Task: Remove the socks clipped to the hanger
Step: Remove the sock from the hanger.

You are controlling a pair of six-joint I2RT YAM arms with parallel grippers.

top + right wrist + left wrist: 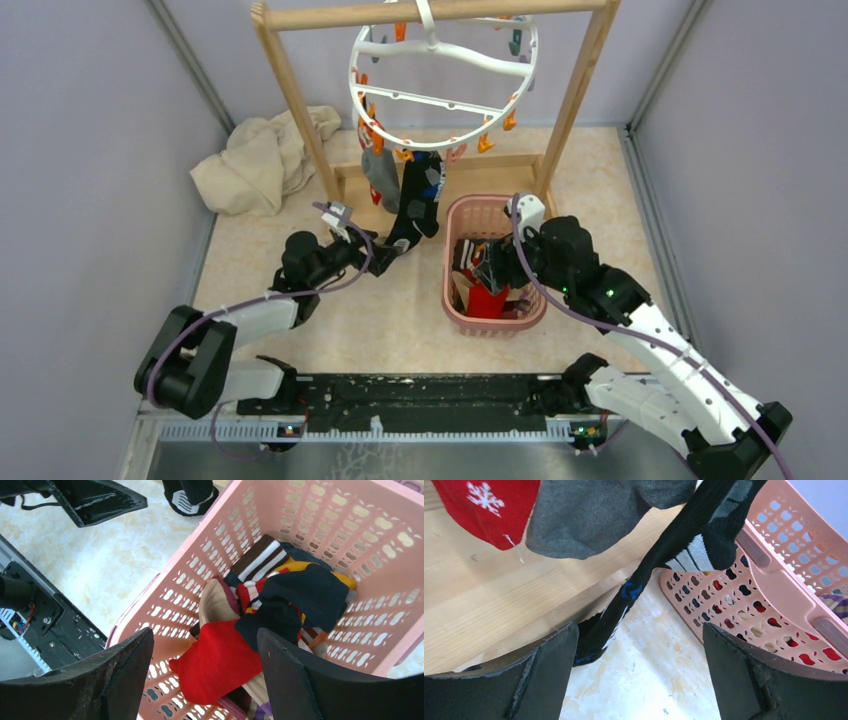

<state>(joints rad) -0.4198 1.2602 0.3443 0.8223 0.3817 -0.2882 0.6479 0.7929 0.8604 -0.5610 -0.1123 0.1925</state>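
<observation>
The white ring hanger (440, 70) hangs from the wooden rack's bar. Clipped to it are a grey sock (380, 175) and a long black sock (420, 195). In the left wrist view a red sock with a snowflake (489, 510) hangs beside the grey sock (584, 520). My left gripper (385, 257) is open at the black sock's toe. That black sock (674, 545) slants down to my left finger (554, 665), and its toe lies between the open jaws of the left gripper (640, 645). My right gripper (205, 640) stands open over the basket, above a red sock (220, 660) and a black sock (305, 595).
The pink lattice basket (495, 325) sits right of centre with several socks in it. The wooden rack (290, 90) stands at the back, its base bar behind the hanging socks. A beige cloth heap (260, 160) lies at the back left. Grey walls close in both sides.
</observation>
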